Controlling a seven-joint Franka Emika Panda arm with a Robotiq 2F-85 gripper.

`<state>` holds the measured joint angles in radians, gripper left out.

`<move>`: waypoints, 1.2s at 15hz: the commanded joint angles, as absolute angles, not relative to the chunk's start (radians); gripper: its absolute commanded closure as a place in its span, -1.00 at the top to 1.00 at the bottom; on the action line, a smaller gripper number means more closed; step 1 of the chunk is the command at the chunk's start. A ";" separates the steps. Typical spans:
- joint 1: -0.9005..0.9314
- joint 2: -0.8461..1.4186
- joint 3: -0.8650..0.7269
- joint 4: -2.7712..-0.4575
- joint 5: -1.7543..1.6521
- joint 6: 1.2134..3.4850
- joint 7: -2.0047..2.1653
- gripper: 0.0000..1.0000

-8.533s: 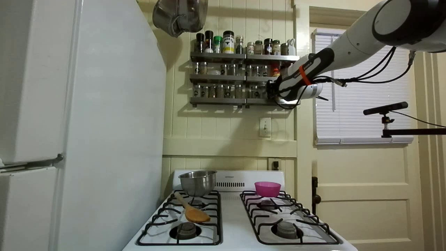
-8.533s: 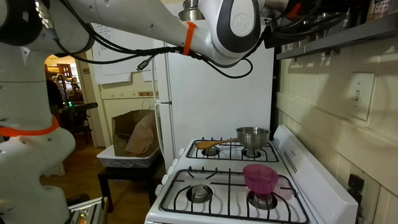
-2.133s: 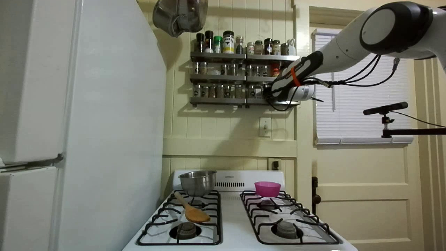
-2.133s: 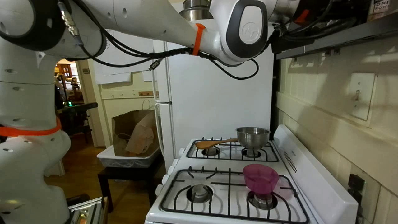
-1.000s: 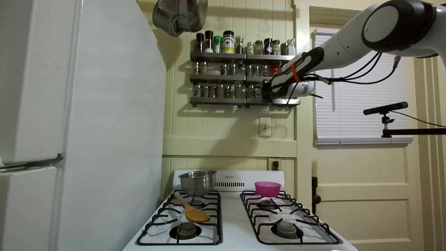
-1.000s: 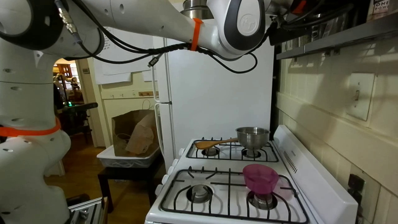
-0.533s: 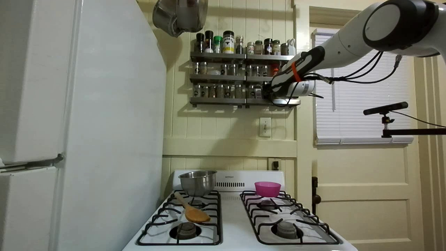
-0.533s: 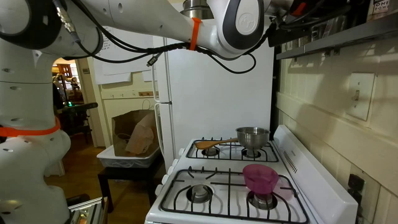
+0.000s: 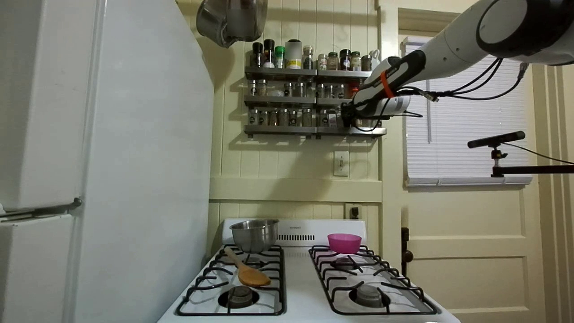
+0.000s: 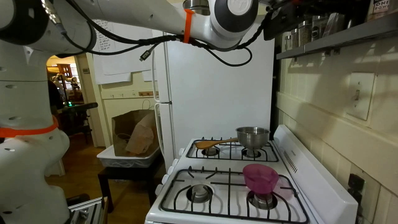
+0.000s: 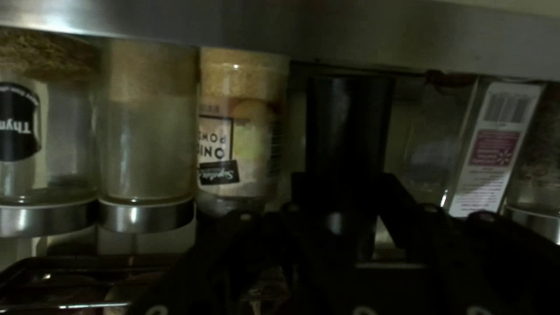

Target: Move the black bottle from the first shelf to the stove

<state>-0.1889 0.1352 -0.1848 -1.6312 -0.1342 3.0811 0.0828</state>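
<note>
black bottle (image 11: 350,122): at the rack, low tier, between my fingers (image 11: 398,205). wrist view comes in upside down, so its base is up top; base edge shows just past the shelf lip, can't tell if it touches the board.
gripper (image 11: 345,186): clamped on the bottle, one finger each side, i see no gap; dark there.
first shelf (image 9: 329,131): lowest tier, level with my wrist in an exterior view.
spice rack (image 9: 280,74): three tiers, rows of small jars.
onion powder jar (image 11: 243,127): just beside the bottle, narrow gap between.
barcode-labelled container (image 11: 492,148): other side of the bottle, leaning.
arm (image 10: 140,18): reaches to the rack in both exterior views; my fingertips too dark to read there.
stove (image 9: 298,287): white, well below the rack.
steel bowl (image 9: 255,237): on the stove, toward the back panel (image 9: 296,226).
pink bowl (image 9: 345,244): also toward the back, well apart from the steel one.
wooden spoon (image 9: 253,276): lying flat, handle end near the steel bowl; can't tell if touching.
refrigerator (image 9: 148,157): white, tall, beside the stove.
paper bag (image 10: 122,144): in a bin (image 10: 124,162) on a black table (image 10: 127,173).
</note>
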 commanded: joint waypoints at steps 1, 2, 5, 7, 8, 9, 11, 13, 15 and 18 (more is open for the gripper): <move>-0.165 0.101 -0.207 -1.645 -0.190 3.021 0.127 -0.63; -0.165 0.098 -0.205 -1.644 -0.197 3.015 0.131 -0.63; -0.163 0.095 -0.197 -1.639 -0.211 3.007 0.131 -0.63; -0.162 0.094 -0.193 -1.640 -0.217 3.015 0.115 -0.63; -0.161 0.092 -0.191 -1.642 -0.221 3.015 0.107 -0.63; -0.160 0.091 -0.190 -1.643 -0.231 3.017 0.102 -0.63; -0.160 0.087 -0.186 -1.650 -0.246 3.018 0.084 -0.63; -0.162 0.080 -0.181 -1.655 -0.257 3.015 0.062 -0.63; -0.163 0.076 -0.180 -1.660 -0.269 3.010 0.044 -0.63; -0.165 0.063 -0.178 -1.672 -0.280 2.995 0.012 -0.63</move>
